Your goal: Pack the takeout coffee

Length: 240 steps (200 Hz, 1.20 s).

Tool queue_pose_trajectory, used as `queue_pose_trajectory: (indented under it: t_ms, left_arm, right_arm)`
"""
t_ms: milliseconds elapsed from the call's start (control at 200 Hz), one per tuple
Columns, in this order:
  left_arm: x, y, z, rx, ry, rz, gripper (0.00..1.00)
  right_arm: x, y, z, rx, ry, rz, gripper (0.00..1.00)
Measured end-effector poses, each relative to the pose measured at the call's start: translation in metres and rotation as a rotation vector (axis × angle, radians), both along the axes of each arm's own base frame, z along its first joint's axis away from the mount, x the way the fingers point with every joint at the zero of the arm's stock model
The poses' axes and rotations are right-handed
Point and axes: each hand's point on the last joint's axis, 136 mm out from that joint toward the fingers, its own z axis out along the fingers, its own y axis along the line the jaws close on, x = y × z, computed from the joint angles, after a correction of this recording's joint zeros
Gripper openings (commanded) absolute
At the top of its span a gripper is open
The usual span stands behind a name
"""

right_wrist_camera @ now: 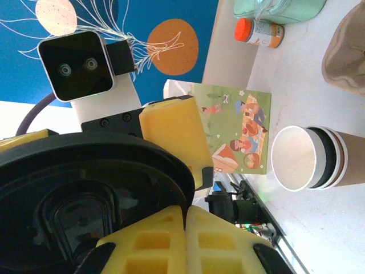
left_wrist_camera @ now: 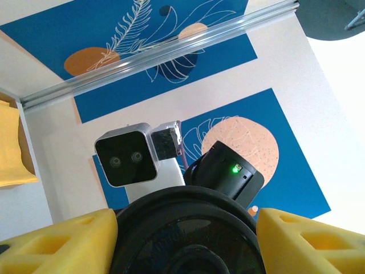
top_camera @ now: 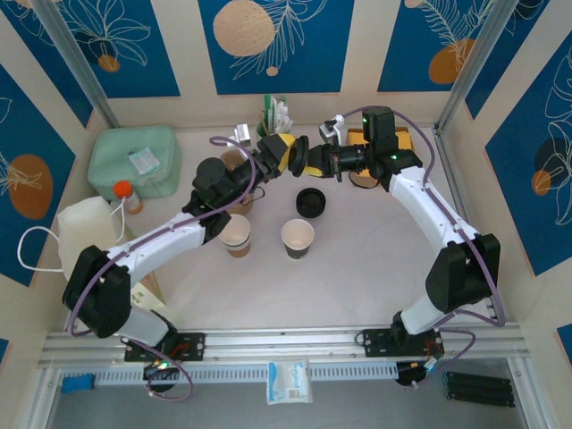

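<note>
A round black lid [top_camera: 298,158] hangs in the air above the back of the table, between my two grippers. My right gripper [top_camera: 311,168] is shut on its rim; in the right wrist view the yellow pads [right_wrist_camera: 228,245] pinch the lid's [right_wrist_camera: 85,171] edge at the right gripper [right_wrist_camera: 185,214]. My left gripper [top_camera: 288,154] has its yellow fingers [left_wrist_camera: 68,240] against opposite sides of the lid [left_wrist_camera: 171,205]. Lidless brown paper cups with white insides stand below, a stack by the left forearm, one cup [top_camera: 298,239] mid-table. The right wrist view shows a stack of cups.
A second black lid [top_camera: 311,202] lies on the table under the grippers. A mint-green box [top_camera: 134,161], an orange-capped bottle [top_camera: 125,195] and a white bag [top_camera: 85,232] crowd the left side. A cup of stirrers [top_camera: 273,112] stands at the back wall.
</note>
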Motion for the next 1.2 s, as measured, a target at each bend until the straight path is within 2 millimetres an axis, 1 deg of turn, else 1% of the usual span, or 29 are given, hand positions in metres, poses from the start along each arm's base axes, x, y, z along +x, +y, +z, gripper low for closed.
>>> queue_pose_trajectory:
  t_ms: [295,615,715,880,975,1200]
  left_arm:
    - [-0.001,-0.001,-0.001,0.007,-0.004,-0.003,0.75]
    - [0.000,-0.002,-0.008,0.053,-0.012,0.004,0.75]
    - [-0.002,-0.001,-0.012,0.089,-0.018,0.010,0.77]
    - [-0.006,0.002,-0.013,0.143,-0.040,0.021,0.80]
    - [-0.006,0.002,-0.018,0.167,-0.036,0.023,0.81]
    - [-0.005,0.002,-0.021,0.176,-0.026,0.022,0.81]
  right_arm:
    - [0.000,-0.001,-0.001,-0.013,0.001,-0.004,0.00]
    - [0.000,-0.003,-0.007,-0.046,0.001,-0.020,0.00]
    - [0.000,-0.004,-0.010,-0.062,0.007,-0.029,0.00]
    - [0.000,-0.004,-0.009,-0.071,-0.004,-0.029,0.00]
    - [0.000,-0.004,-0.007,-0.071,-0.013,-0.028,0.00]
    - [-0.001,-0.002,-0.007,-0.074,-0.014,-0.026,0.00]
